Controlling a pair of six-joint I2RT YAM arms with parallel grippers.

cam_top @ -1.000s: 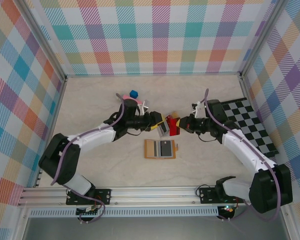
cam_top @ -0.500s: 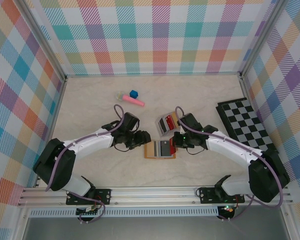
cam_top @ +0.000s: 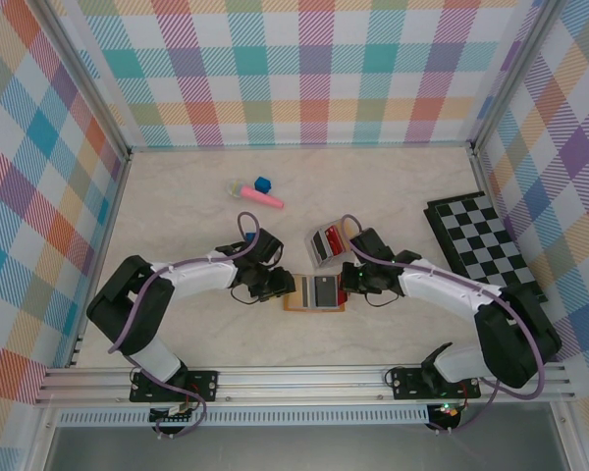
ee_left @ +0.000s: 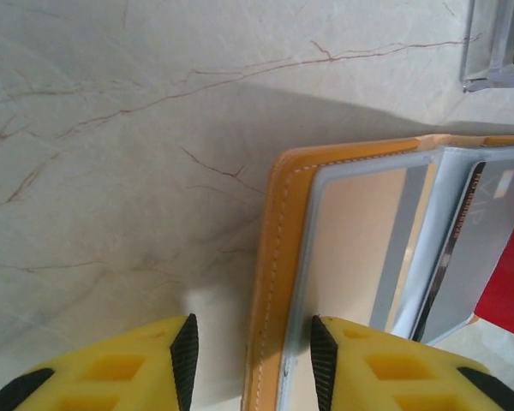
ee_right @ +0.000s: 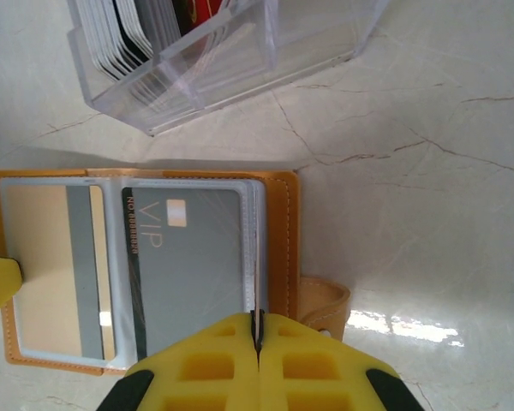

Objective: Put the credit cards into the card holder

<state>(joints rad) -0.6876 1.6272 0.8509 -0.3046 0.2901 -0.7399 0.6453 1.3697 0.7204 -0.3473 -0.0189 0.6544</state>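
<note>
Currently the card holder lies open between both grippers. The left gripper, jaws spread, straddles its left edge. The right gripper, jaws pressed together, pinches 1 red credit card at its right side. More credit cards stand in a clear box just behind.

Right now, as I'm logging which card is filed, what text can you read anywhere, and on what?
"VIP": on the grey card, in a clear slot of the card holder.
"NO." followed by digits: along that card's edge; the digits are too small to read.
The cards in the clear box: no readable print.
</note>
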